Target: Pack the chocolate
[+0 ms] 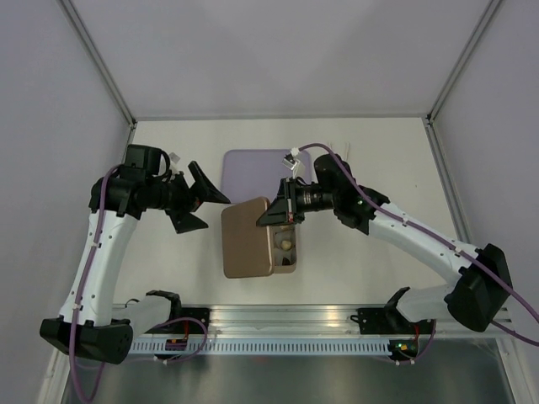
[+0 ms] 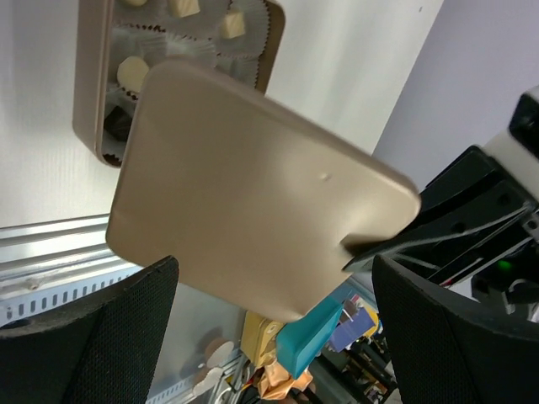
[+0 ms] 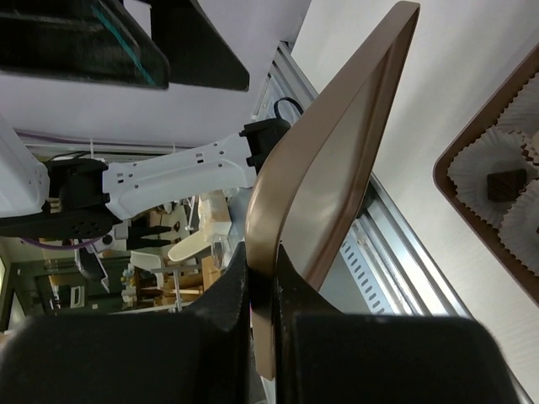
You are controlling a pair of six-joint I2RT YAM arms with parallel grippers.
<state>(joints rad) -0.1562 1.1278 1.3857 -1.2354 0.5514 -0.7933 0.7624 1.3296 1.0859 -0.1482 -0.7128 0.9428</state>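
Note:
A tan box lid (image 1: 246,238) hangs tilted over the left part of the brown chocolate box (image 1: 294,242). My right gripper (image 1: 271,215) is shut on the lid's right edge, and the pinch shows edge-on in the right wrist view, with the right gripper (image 3: 269,286) on the lid (image 3: 328,168). Chocolate sits in white paper cups in the box: a pale piece (image 2: 130,71), another pale piece (image 2: 232,23) and a dark square (image 3: 505,183). The lid (image 2: 253,194) hides most of the box. My left gripper (image 1: 206,204) stands open just left of the lid, holding nothing.
A lilac mat (image 1: 253,168) lies behind the box. A slotted aluminium rail (image 1: 278,320) runs along the near table edge. Small white bits (image 1: 337,150) lie at the back. Grey walls close in the table on both sides.

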